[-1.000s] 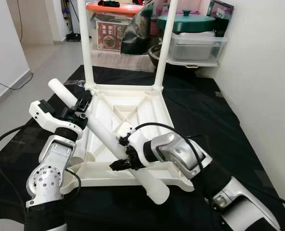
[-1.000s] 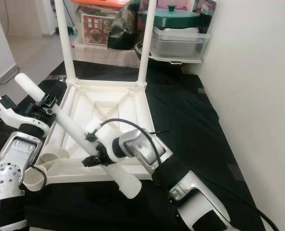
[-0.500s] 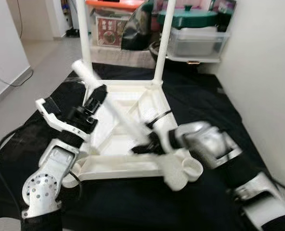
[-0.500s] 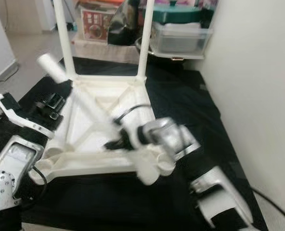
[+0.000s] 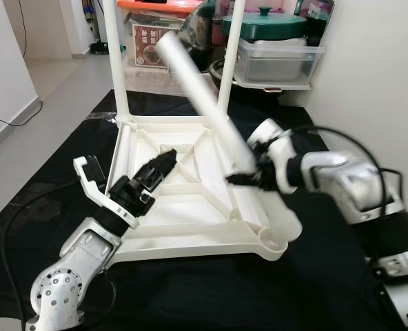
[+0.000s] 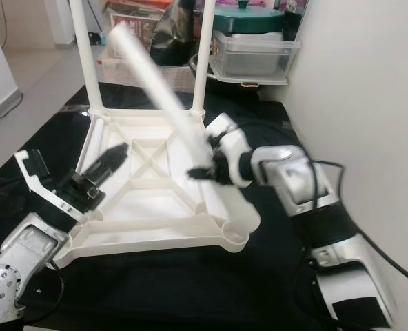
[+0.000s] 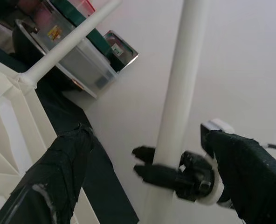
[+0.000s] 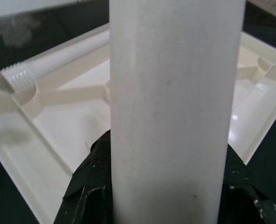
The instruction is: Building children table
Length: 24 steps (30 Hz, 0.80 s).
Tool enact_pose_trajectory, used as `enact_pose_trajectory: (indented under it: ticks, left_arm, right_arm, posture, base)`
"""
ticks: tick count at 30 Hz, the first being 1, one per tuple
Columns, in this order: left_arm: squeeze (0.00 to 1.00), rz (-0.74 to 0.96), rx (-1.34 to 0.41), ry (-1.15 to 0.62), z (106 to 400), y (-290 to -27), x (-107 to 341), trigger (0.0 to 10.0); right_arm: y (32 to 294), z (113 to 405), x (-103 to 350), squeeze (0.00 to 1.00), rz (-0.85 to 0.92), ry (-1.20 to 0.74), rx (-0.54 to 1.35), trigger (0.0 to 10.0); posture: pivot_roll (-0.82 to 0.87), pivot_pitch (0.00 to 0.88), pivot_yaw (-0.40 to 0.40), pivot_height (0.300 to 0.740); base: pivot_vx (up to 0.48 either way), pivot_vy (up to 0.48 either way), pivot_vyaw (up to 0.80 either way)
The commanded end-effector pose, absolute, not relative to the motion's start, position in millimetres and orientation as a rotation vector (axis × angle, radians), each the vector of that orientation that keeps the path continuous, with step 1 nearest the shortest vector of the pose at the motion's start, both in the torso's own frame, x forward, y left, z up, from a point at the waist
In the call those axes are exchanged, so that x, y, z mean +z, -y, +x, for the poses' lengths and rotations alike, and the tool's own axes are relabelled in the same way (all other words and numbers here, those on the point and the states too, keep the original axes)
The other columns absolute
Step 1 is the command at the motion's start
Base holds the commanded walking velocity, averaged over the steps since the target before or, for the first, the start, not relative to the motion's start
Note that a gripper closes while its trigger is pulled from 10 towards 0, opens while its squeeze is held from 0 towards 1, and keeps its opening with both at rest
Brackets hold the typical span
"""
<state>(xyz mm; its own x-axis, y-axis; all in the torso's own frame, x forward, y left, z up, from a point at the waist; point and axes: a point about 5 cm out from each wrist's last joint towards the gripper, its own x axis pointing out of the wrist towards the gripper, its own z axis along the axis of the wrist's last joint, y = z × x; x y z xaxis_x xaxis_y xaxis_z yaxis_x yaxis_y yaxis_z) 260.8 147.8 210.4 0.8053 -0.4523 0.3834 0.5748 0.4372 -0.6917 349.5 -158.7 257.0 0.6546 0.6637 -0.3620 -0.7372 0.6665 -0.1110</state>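
A black cloth (image 5: 190, 289) covers the work table, and it runs out to bare grey floor tiles (image 5: 59, 89) on the robot's left and nearly to the white wall (image 5: 376, 76) on its right, where a strip of cloth lies open beside the tabletop. The white tabletop (image 5: 190, 207) lies upside down on the cloth, ribbed underside up, with two legs (image 5: 118, 62) standing upright in its far corners and an open round socket (image 5: 269, 238) at its near right corner. Behind it, storage crowds the far edge: a clear plastic bin (image 5: 276, 62) with a green lidded pot (image 5: 262, 24) on top, and a box with a red printed label (image 5: 151, 52) whose writing is too small to read.

The right gripper (image 5: 249, 172) holds a loose white table leg (image 5: 204, 96) near its lower end, jaws pinching it from both sides, so the leg slants up and away over the right half of the tabletop, clear of it. In the right wrist view the leg (image 8: 175, 116) stands between the black fingers (image 8: 89, 186).

The left gripper (image 5: 159, 165) hovers over the left half of the tabletop, jaws open wide with nothing between them, apart from the leg.
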Motion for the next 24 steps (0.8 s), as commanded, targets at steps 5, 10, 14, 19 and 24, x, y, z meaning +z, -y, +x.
enact_pose_trajectory:
  ticks: [5, 10, 14, 19, 24]
  left_arm:
    - [0.00, -0.846, -0.676, 0.097, 258, -141, 205, 10.0]
    - [0.00, -0.784, -0.709, 0.037, 253, -137, 196, 10.0]
    - [0.00, -0.772, -0.701, 0.012, 254, -137, 190, 10.0]
    - [0.00, -0.689, -0.719, -0.035, 252, -130, 182, 10.0]
    - [0.00, -0.477, -0.618, -0.152, 259, -125, 154, 10.0]
  right_arm:
    - [161, 370, 274, 0.00, -0.100, -0.130, 0.592, 0.0]
    - [161, 378, 289, 0.00, 0.198, 0.097, 0.305, 0.0]
    - [169, 380, 287, 0.00, 0.321, 0.115, 0.204, 0.0]
    - [188, 383, 297, 0.00, 0.514, 0.180, 0.113, 0.0]
    - [189, 379, 295, 0.00, 0.734, 0.217, 0.108, 0.0]
  posture:
    - [0.05, 0.000, -0.072, 0.740]
    - [0.06, 0.000, -0.064, 0.740]
    - [0.06, 0.000, -0.061, 0.740]
    - [0.07, 0.000, -0.058, 0.740]
    - [0.06, 0.000, -0.050, 0.740]
  base:
    - [0.000, 0.000, 0.00]
    - [0.000, 0.000, 0.00]
    - [0.000, 0.000, 0.00]
    - [0.000, 0.000, 0.00]
    - [0.000, 0.000, 0.00]
